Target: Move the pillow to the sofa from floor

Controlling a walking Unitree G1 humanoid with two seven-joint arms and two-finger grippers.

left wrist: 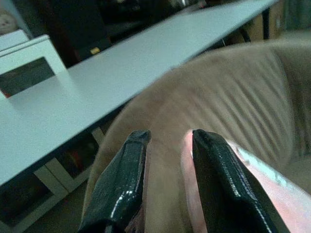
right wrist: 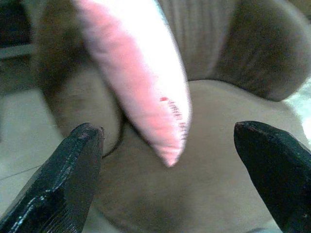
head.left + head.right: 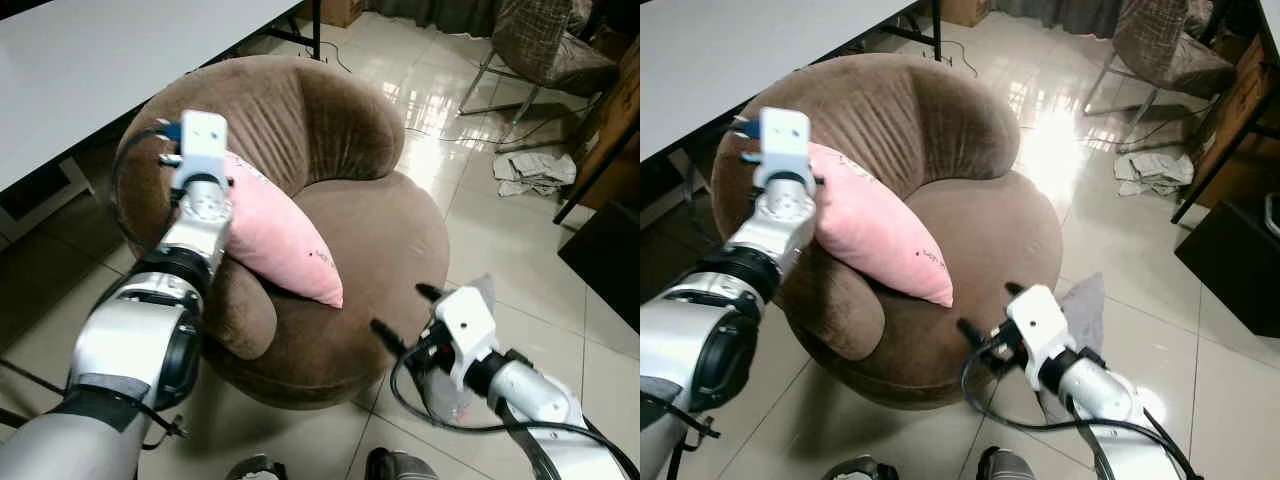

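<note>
- Right now my left gripper is empty beside the upper end of the soft pink rectangular fabric pillow (image 3: 275, 238), its two black fingers standing apart, as the left wrist view shows.
- The pillow is resting by itself at a slant on the round brown plush sofa (image 3: 385, 235), its top against the backrest and left armrest and its lower corner pointing down at the seat; whether that corner is touching the cushion I cannot tell.
- My right gripper (image 3: 403, 319) is hovering empty at the sofa's front edge, fingers spread wide and aimed at the pillow's lower tip, ready, I judge, to steady it.
- Since the pillow is already off the glossy tiled floor (image 3: 480, 170), I judge the release is done.
</note>
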